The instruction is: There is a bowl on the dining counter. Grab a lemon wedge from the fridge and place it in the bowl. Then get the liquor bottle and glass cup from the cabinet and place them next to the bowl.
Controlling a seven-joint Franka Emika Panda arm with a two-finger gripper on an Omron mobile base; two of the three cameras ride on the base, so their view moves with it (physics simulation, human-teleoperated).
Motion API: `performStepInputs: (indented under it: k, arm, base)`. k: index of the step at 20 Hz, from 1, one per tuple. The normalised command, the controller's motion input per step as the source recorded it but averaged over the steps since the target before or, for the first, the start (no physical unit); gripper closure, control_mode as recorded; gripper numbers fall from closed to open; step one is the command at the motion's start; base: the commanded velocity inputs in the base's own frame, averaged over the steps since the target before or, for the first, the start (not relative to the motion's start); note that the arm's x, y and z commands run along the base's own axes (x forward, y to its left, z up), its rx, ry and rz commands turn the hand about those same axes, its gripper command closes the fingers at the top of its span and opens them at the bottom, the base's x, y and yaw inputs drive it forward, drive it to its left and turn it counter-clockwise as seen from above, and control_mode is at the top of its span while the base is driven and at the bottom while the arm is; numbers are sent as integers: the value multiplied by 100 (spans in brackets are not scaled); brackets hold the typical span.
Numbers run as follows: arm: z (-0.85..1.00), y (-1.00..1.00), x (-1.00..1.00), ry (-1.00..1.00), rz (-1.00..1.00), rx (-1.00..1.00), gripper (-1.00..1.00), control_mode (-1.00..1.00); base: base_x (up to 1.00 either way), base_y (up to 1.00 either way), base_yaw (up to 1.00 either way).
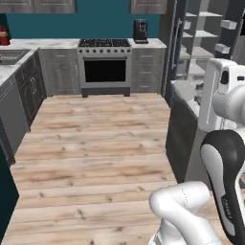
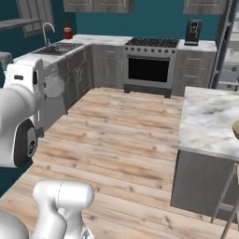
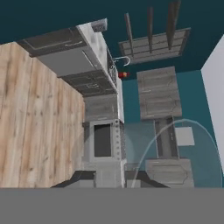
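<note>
I'm carrying the glass cup, heading for the dining counter. The tall open fridge with pale shelves [image 1: 203,38] stands beyond the marble-topped dining counter [image 2: 210,119], whose right edge shows a sliver of yellowish bowl [image 2: 236,130]. The pincer is holding the cup. Next I drive closer.

No text, label, brand, number or sign could be read on anything in the kitchen at this moment
</note>
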Motion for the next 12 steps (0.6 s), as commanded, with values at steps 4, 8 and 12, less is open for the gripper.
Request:
performStepInputs:
  k: [4, 8, 12]
  arm:
    - [0, 0, 0, 0, 0, 0, 100, 100]
    - [0, 0, 0, 0, 0, 0, 100, 100]
    - [0, 0, 0, 0, 0, 0, 100, 100]
  base:
    - [-14, -100, 0]
    - [-15, -100, 0]
    - [-1, -100, 0]
